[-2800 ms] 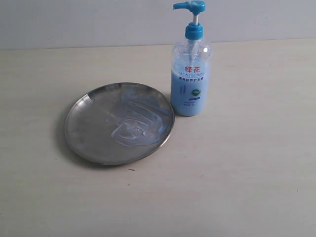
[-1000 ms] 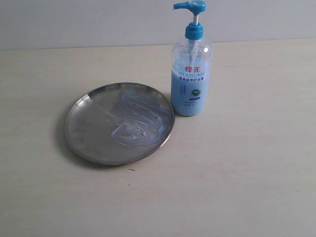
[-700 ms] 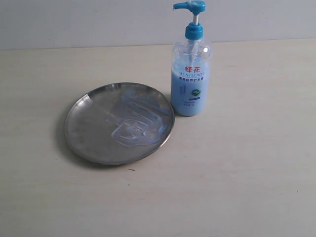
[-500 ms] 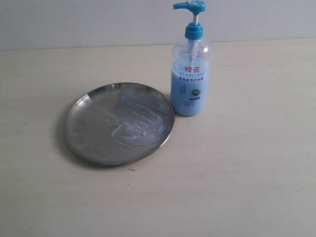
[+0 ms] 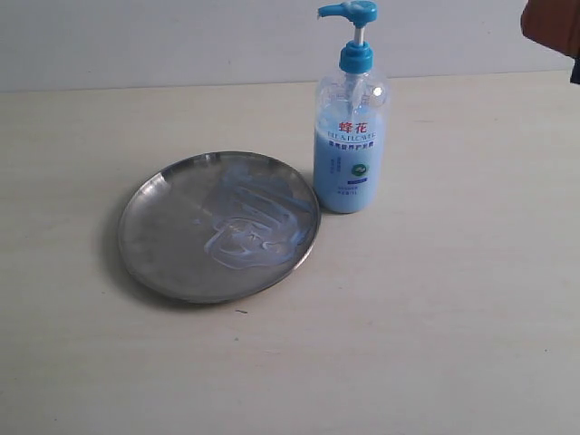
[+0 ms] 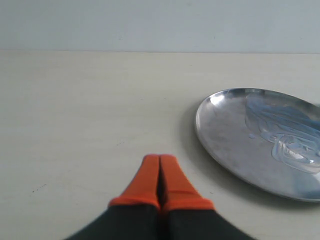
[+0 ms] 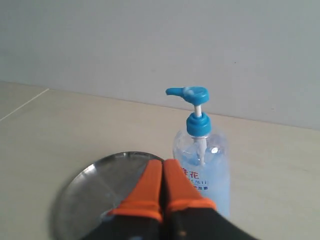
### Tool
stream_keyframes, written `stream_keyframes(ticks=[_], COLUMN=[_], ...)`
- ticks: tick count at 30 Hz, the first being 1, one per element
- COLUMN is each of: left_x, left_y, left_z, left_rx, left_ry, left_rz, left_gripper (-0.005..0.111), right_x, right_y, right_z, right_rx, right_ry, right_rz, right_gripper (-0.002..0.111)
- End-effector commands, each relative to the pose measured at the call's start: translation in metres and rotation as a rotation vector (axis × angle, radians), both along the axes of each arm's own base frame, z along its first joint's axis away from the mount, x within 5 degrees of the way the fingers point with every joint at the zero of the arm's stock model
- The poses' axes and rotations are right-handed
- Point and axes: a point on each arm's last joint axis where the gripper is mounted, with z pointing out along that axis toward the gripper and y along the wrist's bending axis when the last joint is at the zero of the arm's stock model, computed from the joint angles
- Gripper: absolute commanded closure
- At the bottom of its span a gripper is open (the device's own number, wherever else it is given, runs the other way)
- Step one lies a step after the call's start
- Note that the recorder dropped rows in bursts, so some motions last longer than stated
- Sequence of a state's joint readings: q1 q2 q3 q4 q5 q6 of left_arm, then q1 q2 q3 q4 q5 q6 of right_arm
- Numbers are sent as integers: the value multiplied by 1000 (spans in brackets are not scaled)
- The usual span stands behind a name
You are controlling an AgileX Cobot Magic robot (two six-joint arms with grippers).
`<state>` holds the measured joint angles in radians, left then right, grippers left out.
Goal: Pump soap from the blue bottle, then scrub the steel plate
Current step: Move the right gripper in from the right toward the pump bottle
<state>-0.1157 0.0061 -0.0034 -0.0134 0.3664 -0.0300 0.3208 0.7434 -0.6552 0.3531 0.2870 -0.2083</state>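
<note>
Steel, shiny and silver-grey, is what the steel plate is made of. In the exterior view it is seen lying flat on the pale tabletop. Pale blue soap is smeared in streaks over the part of the plate nearest the blue bottle. The bottle is stood upright just beside the plate's rim, on the plate's right, with its pump head raised and the spout turned left. An orange-brown shape is cut off by the upper right corner; what it is cannot be told there.

In the left wrist view, the left claw is shown clenched, its orange fingertips pressed together with nothing between them. It is held over bare tabletop, near the plate but apart from it. Soap streaks are seen on the side of the plate away from the claw.

In the right wrist view, the right claw is likewise clenched and empty. The bottle and the plate are seen beyond it, and no contact with either is shown.
</note>
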Motion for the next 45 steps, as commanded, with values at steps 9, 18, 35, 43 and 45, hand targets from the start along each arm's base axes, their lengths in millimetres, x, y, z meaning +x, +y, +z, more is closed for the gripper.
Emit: stream_keyframes(ticks=[9, 18, 35, 43, 45], left_x=[0, 0, 0, 0, 0], left_y=[0, 0, 0, 0, 0], left_z=[0, 0, 0, 0, 0], left_rx=[3, 3, 3, 3, 3], left_ry=[-17, -17, -17, -17, -17], left_rz=[0, 0, 0, 0, 0], left_gripper=[107, 107, 107, 107, 107], right_x=[18, 59, 81, 66, 64], right_y=[1, 11, 16, 34, 33], right_z=[9, -18, -40, -64, -73], right_rx=[-15, -103, -101, -134, -158], right_ry=[-144, -85, -14, -39, -58], right_rz=[-49, -70, -96, -17, -23], right_gripper=[108, 108, 108, 108, 108])
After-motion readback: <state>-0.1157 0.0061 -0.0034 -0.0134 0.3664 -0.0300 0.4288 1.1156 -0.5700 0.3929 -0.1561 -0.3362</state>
